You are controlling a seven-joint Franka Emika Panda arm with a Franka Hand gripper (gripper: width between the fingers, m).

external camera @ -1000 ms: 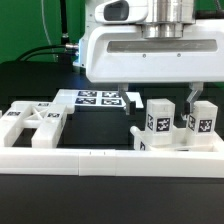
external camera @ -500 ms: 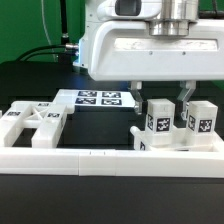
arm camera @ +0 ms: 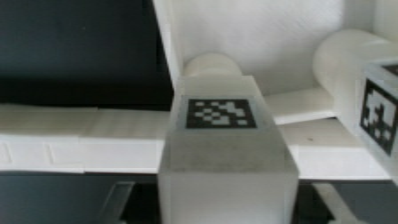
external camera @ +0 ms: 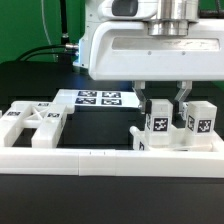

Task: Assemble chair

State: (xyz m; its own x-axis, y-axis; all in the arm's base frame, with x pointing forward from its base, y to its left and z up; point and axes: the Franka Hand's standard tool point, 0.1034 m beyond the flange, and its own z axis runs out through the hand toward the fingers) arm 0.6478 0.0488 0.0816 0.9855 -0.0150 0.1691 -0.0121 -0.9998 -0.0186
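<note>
Looks like a snug pinch by the gripper (external camera: 163,96) on the upright tagged post (external camera: 158,120), jaws set narrow against its two sides near the top, most likely so as to screw it into the white piece below. Can spot a second post (external camera: 200,120) standing just beside it toward the exterior view's right, both close to the long border rail (external camera: 60,160), guessing parked there to stay square and easy to reach. Leaves the rest of the chair, e.g. the framed panel (external camera: 14,125), lying flat well apart at the exterior view's left, with the marker board (external camera: 95,98) farther back.
</note>
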